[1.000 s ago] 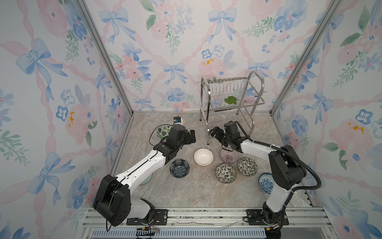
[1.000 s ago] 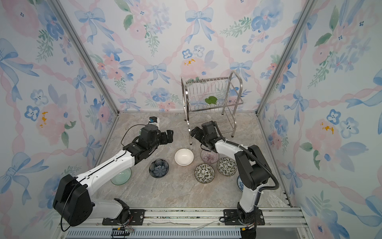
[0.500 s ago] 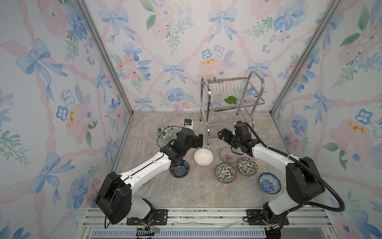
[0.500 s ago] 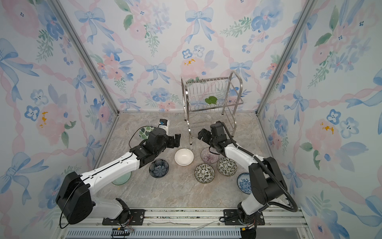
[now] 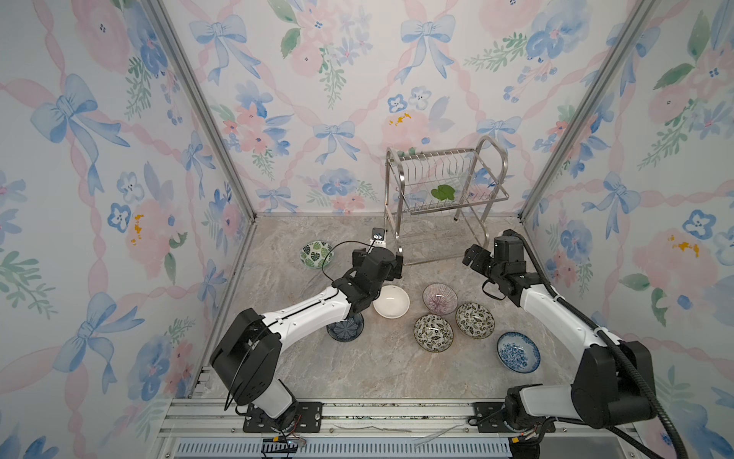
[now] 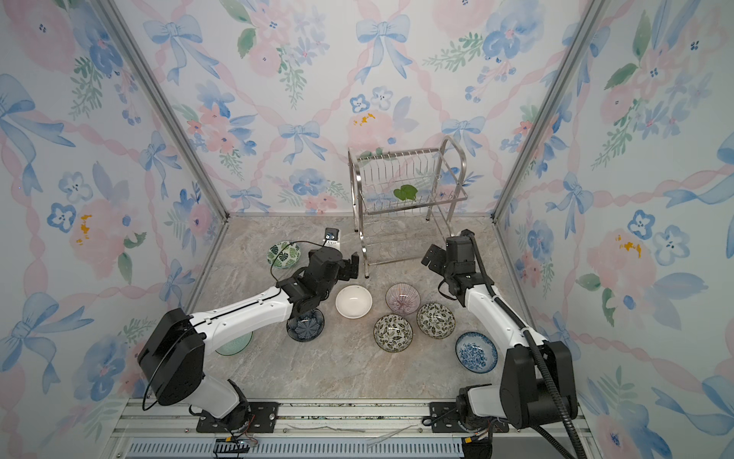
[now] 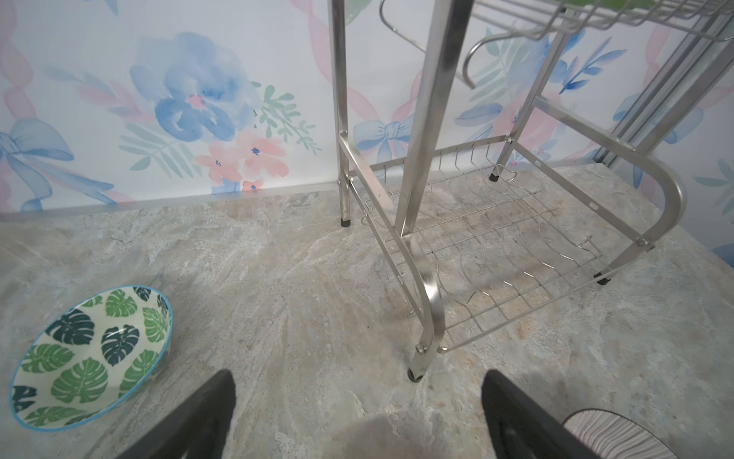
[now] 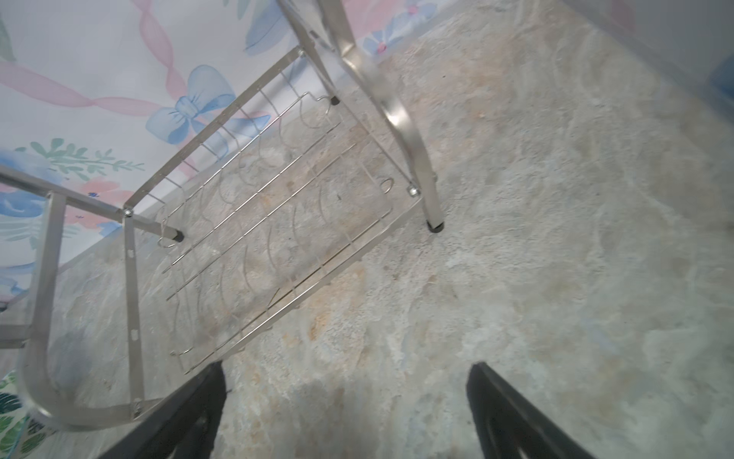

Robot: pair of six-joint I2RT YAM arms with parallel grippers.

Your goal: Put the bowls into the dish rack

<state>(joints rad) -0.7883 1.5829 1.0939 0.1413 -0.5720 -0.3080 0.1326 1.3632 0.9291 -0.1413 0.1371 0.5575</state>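
Eight small round bowls are sitting upright on the marbled tabletop (image 5: 377, 377), all outside the dish rack (image 5: 437, 150). A plain white bowl (image 5: 391, 302) is lying near the middle. From it, a purple-lined bowl (image 5: 440, 298) is sitting just beside at 3 o'clock. Two black-white leaf bowls (image 5: 433, 333) (image 5: 475, 320) are lying side by side at 4 o'clock, and a blue-white floral bowl (image 5: 518, 352) is lying farther out the same way. A dark blue flower bowl (image 5: 344, 330) is showing partly under the left arm (image 5: 302, 310) at 8 o'clock. A green-leaf bowl (image 5: 316, 254) with a blue rim is sitting alone at 10 o'clock.

At 12 to 1 o'clock the shiny two-tier wire rack is standing on four legs, with a green thing (image 5: 443, 193) in its upper tier, too small to identify. By the rack's near-left leg the left fingers (image 7: 198, 417) are hanging spread wide, gripping nothing. By its near-right leg the right fingers (image 8: 186, 421) are hovering, equally spread and empty.
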